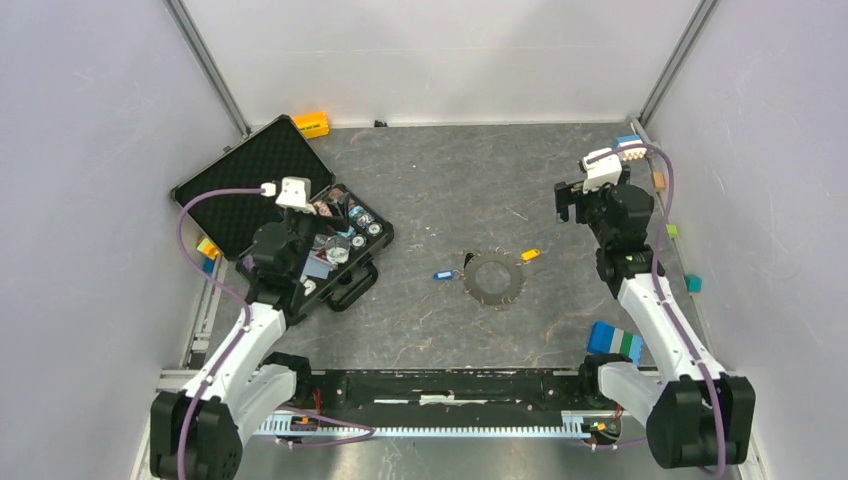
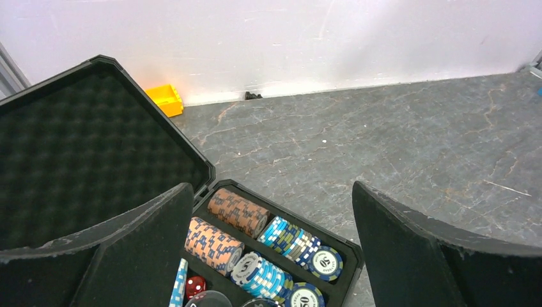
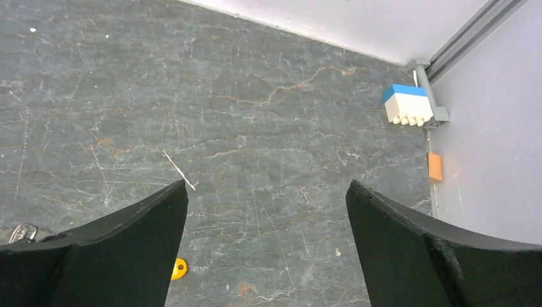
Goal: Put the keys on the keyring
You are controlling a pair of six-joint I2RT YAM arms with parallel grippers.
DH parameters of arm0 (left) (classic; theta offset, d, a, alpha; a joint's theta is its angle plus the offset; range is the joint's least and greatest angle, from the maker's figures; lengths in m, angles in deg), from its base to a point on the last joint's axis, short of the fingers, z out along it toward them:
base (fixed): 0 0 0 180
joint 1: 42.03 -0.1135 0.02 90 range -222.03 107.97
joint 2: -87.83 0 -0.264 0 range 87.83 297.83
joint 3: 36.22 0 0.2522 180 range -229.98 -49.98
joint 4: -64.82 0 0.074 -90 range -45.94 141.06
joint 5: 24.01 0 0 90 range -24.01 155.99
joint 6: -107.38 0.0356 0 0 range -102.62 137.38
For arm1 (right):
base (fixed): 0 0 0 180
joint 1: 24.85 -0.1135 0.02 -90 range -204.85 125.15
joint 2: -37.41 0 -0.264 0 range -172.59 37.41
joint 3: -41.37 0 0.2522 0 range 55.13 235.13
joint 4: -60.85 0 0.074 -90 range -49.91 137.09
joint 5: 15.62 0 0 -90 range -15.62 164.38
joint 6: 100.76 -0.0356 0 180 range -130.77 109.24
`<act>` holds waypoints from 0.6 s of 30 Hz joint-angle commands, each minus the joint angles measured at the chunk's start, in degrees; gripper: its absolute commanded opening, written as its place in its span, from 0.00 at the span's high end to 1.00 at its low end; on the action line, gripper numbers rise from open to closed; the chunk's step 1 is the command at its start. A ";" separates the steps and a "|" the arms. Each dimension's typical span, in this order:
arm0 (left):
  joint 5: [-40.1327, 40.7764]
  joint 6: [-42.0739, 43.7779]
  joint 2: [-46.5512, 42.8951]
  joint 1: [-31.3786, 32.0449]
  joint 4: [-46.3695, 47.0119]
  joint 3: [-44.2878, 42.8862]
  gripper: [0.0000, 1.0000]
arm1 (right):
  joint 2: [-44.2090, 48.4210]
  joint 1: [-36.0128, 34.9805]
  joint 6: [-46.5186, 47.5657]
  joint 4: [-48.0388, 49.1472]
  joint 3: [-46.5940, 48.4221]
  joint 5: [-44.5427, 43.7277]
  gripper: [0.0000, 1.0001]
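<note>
My left claw (image 2: 271, 189) hangs wide open and holds nothing. It sits over the open black case (image 1: 243, 172), between 9 and 10 o'clock from the keyring (image 1: 493, 279) in the overhead view. Between its fingers (image 2: 137, 246) I see rows of poker chips (image 2: 259, 252) in the tray, with the foam lid lying back at 10 o'clock. An orange block (image 2: 165, 99) sits by the far wall at 11 o'clock.

My right claw (image 3: 266, 187) is spread just as wide and is also empty. It hovers over bare table (image 3: 268, 115), between 1 and 2 o'clock from the keyring and well apart from it.

The keyring lies flat as a round loop near the middle of the table. The blue key (image 1: 443, 274) lies just beside it at 9 o'clock; I cannot tell whether they touch. The yellow-orange key (image 1: 530, 254) lies near the loop at 2 o'clock, and neither key is threaded on. Its coloured head also peeks out by my right claw's left finger, at 7 o'clock in that wrist view. A blue-and-white block (image 3: 409, 105) stands in the far corner at 2 o'clock.
</note>
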 commanded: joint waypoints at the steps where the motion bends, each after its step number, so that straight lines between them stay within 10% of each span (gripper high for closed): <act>1: -0.04 -0.55 -3.90 -0.24 -6.51 -3.48 0.00 | 3.82 0.15 -2.08 1.35 -1.14 -0.19 0.02; 18: -1.58 -2.05 -6.32 -0.23 -9.94 -4.13 0.00 | 15.13 0.12 -0.75 4.90 -6.74 2.54 0.02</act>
